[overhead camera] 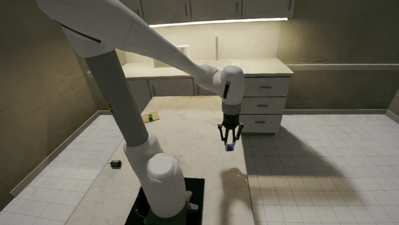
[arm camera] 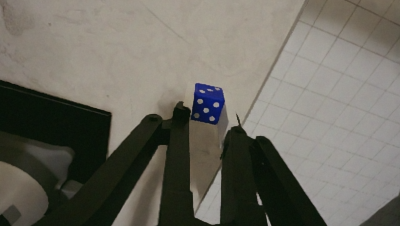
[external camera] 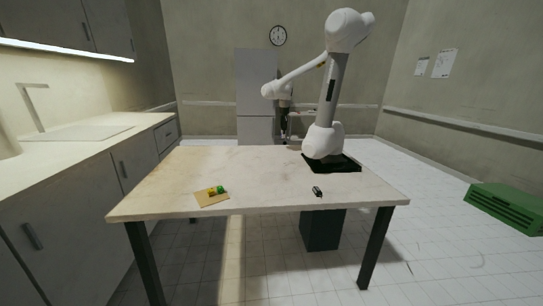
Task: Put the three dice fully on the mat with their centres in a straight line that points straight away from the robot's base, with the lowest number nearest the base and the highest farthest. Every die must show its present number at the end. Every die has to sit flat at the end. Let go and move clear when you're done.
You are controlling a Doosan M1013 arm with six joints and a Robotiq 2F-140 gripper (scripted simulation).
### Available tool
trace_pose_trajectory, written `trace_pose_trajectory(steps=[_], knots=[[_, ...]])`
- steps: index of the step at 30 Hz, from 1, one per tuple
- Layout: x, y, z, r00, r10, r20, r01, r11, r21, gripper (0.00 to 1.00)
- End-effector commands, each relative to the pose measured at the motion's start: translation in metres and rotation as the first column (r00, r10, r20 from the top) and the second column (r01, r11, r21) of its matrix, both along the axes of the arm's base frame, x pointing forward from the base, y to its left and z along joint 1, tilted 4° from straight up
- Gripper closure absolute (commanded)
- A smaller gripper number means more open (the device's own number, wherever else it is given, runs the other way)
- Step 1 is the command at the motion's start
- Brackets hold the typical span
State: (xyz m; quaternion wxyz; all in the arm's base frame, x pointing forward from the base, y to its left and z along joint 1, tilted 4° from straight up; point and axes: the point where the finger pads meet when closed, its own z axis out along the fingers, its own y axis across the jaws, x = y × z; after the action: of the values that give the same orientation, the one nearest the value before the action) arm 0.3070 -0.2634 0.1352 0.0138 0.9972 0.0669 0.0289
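indeed, the table [overhead camera: 181, 125] [external camera: 258, 175] [arm camera: 250, 40] is the largest thing here, and the white arm [overhead camera: 167, 184] [external camera: 331, 91] stands on it. the arm's base is on a black plate [overhead camera: 198, 182] [external camera: 354, 168] [arm camera: 95, 125], which lies on the table top. the gripper [overhead camera: 230, 147] [external camera: 283, 136] [arm camera: 206, 98] is in the air above the table, near the long edge opposite the mat, and it is pinching the blue die between its two fingers. the tan mat [overhead camera: 156, 116] [external camera: 203, 201] lies on the table, near the edge closest to the exterior view. a small black object [overhead camera: 116, 164] [external camera: 317, 191] lies near this same table edge, well apart from the mat.

the blue die [overhead camera: 230, 147] [arm camera: 208, 103] is raised above the table; the wrist view shows its faces with five and three dots. the green die [overhead camera: 150, 118] [external camera: 220, 189] and the yellow die [overhead camera: 150, 114] [external camera: 210, 192] are on the mat, very close together, the green one nearer to the base. their numbers are too small to read.
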Motion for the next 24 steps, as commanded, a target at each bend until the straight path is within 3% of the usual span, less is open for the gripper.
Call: trace_pose_trajectory(steps=[1,4,7,10,11,14,16,18,19,20,21,22,24], knots=[[0.012,0.0,0.003,1.0,0.006,0.0,-0.006,1.0,0.0,0.76],[0.043,0.001,0.011,1.0,0.022,-0.001,-0.022,1.0,0.001,0.76],[0.095,0.01,0.022,0.999,0.047,-0.004,-0.047,0.999,0.002,0.76],[0.117,0.016,0.026,0.998,0.058,-0.005,-0.058,0.998,0.002,0.76],[0.142,0.023,0.03,0.998,0.069,-0.006,-0.069,0.998,0.002,0.76],[0.142,0.023,0.03,0.998,0.069,-0.006,-0.069,0.998,0.002,0.76],[0.196,0.047,0.038,0.995,0.094,-0.009,-0.094,0.996,0.002,0.76],[0.196,0.047,0.038,0.995,0.094,-0.009,-0.094,0.996,0.002,0.76],[0.225,0.063,0.041,0.994,0.108,-0.01,-0.108,0.994,0.002,0.76],[0.225,0.063,0.041,0.994,0.108,-0.01,-0.108,0.994,0.002,0.76],[0.254,0.082,0.044,0.992,0.122,-0.011,-0.122,0.993,0.002,0.76],[0.254,0.082,0.044,0.992,0.122,-0.011,-0.122,0.993,0.002,0.76],[0.284,0.104,0.047,0.991,0.137,-0.012,-0.137,0.991,0.001,0.76]])
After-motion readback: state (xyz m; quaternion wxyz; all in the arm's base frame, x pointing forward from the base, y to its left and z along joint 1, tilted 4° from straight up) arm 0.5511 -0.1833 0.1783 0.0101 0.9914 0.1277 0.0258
